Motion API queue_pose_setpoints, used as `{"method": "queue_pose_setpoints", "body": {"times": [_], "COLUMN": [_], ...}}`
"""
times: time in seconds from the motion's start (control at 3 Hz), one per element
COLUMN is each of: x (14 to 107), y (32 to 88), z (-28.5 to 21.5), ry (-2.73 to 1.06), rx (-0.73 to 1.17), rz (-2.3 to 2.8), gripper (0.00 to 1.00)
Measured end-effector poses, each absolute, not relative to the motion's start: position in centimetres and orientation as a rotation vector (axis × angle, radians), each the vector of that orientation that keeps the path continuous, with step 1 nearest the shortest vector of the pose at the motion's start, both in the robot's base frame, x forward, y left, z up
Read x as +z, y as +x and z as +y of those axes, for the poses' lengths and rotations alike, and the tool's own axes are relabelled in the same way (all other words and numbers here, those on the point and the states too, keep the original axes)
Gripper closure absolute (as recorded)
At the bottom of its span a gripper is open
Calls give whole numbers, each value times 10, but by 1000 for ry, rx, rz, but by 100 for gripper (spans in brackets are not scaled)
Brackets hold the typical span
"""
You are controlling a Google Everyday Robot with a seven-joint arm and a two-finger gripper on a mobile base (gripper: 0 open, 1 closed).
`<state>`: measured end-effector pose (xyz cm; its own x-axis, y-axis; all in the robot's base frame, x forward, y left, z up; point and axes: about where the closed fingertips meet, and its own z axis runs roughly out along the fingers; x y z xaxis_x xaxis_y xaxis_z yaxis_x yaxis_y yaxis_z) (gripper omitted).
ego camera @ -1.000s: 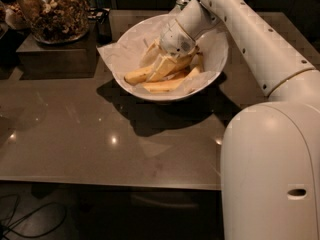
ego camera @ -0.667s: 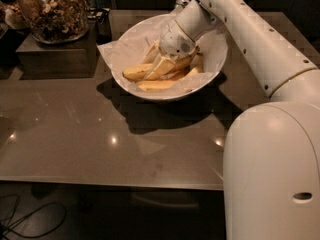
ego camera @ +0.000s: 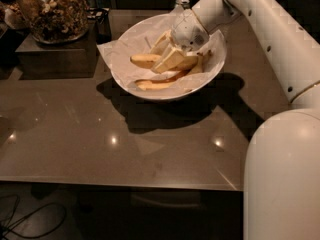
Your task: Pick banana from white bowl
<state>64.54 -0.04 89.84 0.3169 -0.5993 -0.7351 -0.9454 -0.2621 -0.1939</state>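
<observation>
White arm [ego camera: 272,39] reaches in from the right — wrist [ego camera: 190,31] angled down, hand [ego camera: 168,59] at upper centre.

Tool [ego camera: 169,59] in white bowl [ego camera: 170,95] partly hides banana [ego camera: 142,60].

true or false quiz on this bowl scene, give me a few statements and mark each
1. The claw is inside the white bowl, among the bananas. True.
2. The white bowl holds only one banana. False: several lie in it.
3. A glass jar of brown snacks stands on a dark box left of the bowl. True.
4. The bowl stands on the floor. False: it stands on the brown table.
</observation>
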Motion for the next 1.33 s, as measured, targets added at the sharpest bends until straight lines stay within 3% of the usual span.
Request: {"method": "queue_pose_setpoints", "body": {"times": [0.33, 1.33], "x": [953, 1030], "y": [615, 474], "z": [-16, -71], "ry": [-1820, -1539], "rx": [771, 610], "rz": [1244, 1340], "gripper": [100, 100]}}
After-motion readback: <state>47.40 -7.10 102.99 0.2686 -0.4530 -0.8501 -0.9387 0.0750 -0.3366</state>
